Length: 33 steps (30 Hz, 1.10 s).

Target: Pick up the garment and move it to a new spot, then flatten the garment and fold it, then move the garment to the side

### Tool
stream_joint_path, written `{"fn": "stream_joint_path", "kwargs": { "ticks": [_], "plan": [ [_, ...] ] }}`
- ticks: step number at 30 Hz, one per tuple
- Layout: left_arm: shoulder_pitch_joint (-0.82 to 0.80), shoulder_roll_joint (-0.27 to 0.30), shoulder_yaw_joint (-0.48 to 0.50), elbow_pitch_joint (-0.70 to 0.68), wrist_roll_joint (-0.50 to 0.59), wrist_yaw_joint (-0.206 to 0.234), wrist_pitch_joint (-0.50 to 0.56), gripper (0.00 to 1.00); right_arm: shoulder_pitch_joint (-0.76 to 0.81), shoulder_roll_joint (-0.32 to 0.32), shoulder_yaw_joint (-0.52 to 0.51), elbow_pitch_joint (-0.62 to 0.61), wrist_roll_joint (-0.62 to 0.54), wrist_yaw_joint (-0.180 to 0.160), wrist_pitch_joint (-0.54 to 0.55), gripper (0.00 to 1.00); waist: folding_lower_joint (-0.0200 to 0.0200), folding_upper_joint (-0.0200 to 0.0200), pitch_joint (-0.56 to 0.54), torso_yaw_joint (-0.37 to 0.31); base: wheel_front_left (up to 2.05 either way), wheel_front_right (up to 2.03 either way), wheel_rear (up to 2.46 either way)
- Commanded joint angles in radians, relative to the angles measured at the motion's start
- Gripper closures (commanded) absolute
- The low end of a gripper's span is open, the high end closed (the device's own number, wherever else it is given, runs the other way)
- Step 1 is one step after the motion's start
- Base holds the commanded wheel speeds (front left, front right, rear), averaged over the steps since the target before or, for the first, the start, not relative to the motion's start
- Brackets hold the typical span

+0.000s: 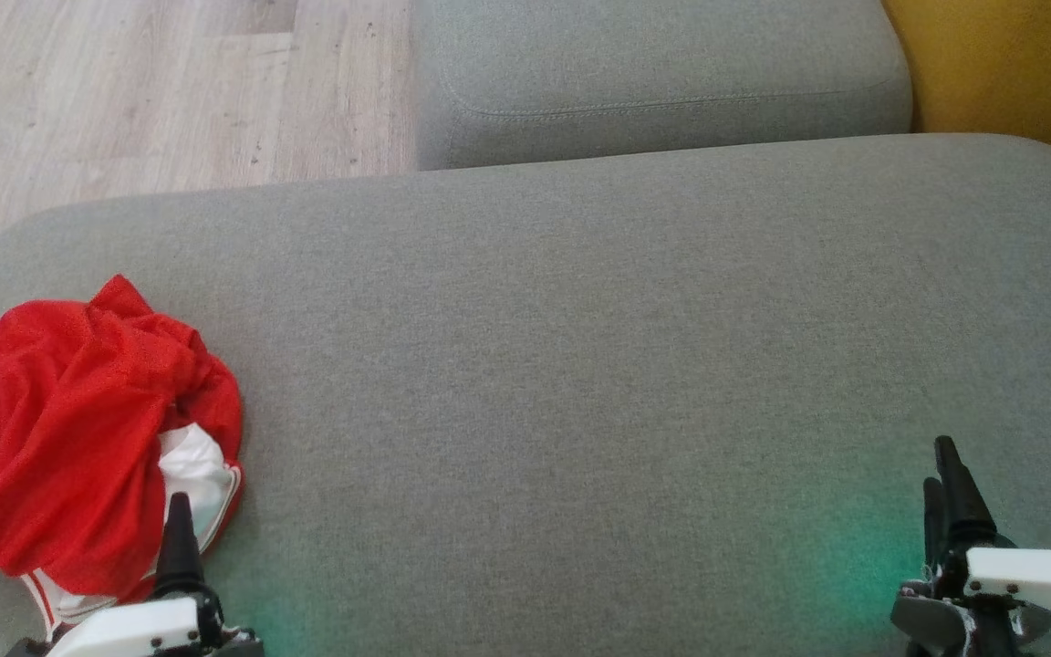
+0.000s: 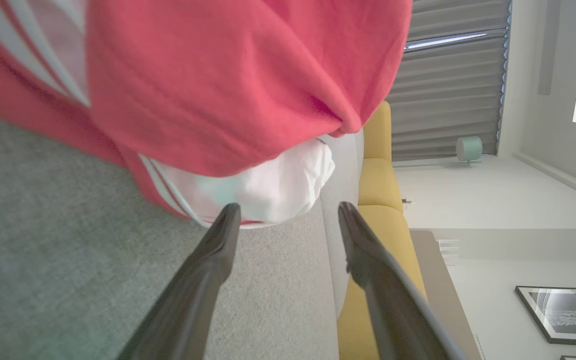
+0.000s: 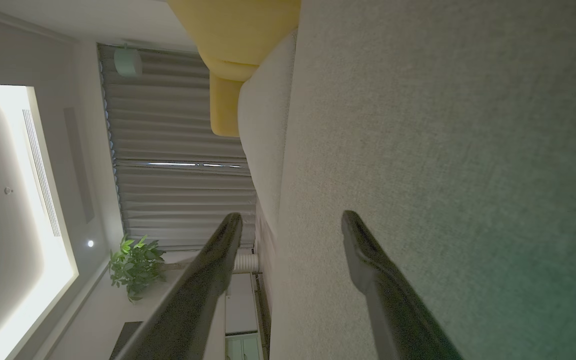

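Observation:
The garment is a crumpled red piece with white lining and white stripes, heaped at the left end of the grey cushion. My left gripper sits at the heap's near right edge, its dark fingers over the white part. In the left wrist view the garment looms just beyond the left gripper, whose jaws stand open with nothing between them. My right gripper rests low at the cushion's near right, far from the garment. The right gripper is open and empty in its own wrist view.
A second grey cushion lies beyond the first. Yellow upholstery fills the far right corner. Pale wooden floor runs past the cushion's far left. Bare cushion stretches between the two grippers.

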Motion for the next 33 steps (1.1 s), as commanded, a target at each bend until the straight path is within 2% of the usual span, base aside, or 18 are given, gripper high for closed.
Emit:
{"fn": "stream_joint_path", "kwargs": {
  "ticks": [1,14,26,33],
  "plan": [
    [-0.039,0.004,0.000,-0.038,0.023,0.002,-0.009,0.00,-0.037,-0.003,0.010,-0.040,-0.023,0.001,-0.011,0.00,0.0000,0.0000,0.000,0.000,0.00,0.00,0.00],
    [-0.030,0.005,-0.030,-0.101,0.214,0.028,-0.047,0.00,-0.034,-0.006,0.066,-0.089,-0.261,0.002,-0.050,0.00,0.0000,0.0000,-0.008,0.009,0.00,0.00,0.00],
    [-0.023,0.005,-0.064,-0.141,0.375,0.052,-0.079,0.00,-0.025,-0.005,0.086,-0.096,-0.380,0.003,-0.082,0.00,0.0000,0.0000,-0.021,0.020,0.00,0.00,0.00],
    [-0.019,0.006,-0.081,-0.162,0.466,0.065,-0.100,0.00,-0.025,-0.006,0.109,-0.112,-0.487,0.003,-0.103,0.00,0.0000,0.0000,-0.028,0.023,0.00,0.00,0.00]
  ]
}}
